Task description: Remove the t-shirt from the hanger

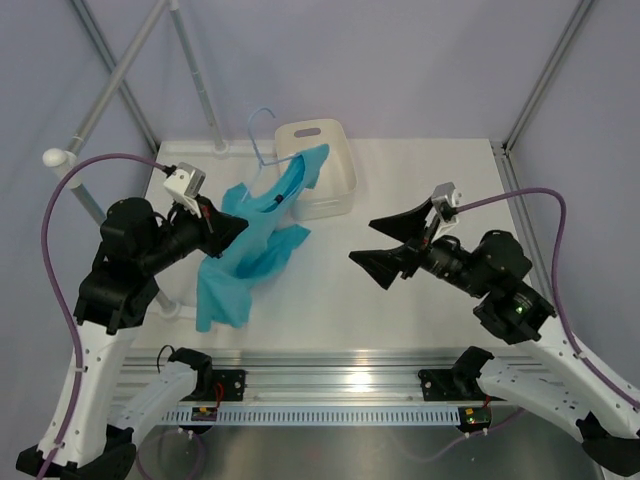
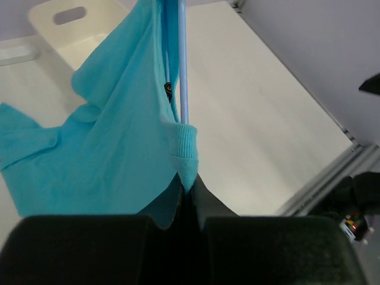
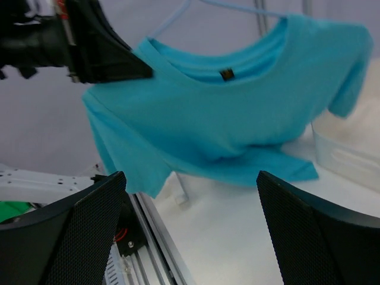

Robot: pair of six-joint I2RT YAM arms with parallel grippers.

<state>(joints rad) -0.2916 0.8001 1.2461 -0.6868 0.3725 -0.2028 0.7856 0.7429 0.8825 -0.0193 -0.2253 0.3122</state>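
The teal t-shirt hangs on the thin light-blue hanger, whose hook rises at the back near the tub. Its lower hem hangs above the table. My left gripper is shut on a ribbed edge of the t-shirt, right where the hanger wire runs into the cloth, and the jaws are pressed together. My right gripper is open and stands apart to the right, facing the shirt. In the right wrist view the t-shirt spreads out beyond the wide fingers, with the hanger above it.
A white tub stands behind the shirt at the back of the table. Grey rack poles cross at the back left, and another pole runs up at the right. A metal rail lines the near edge.
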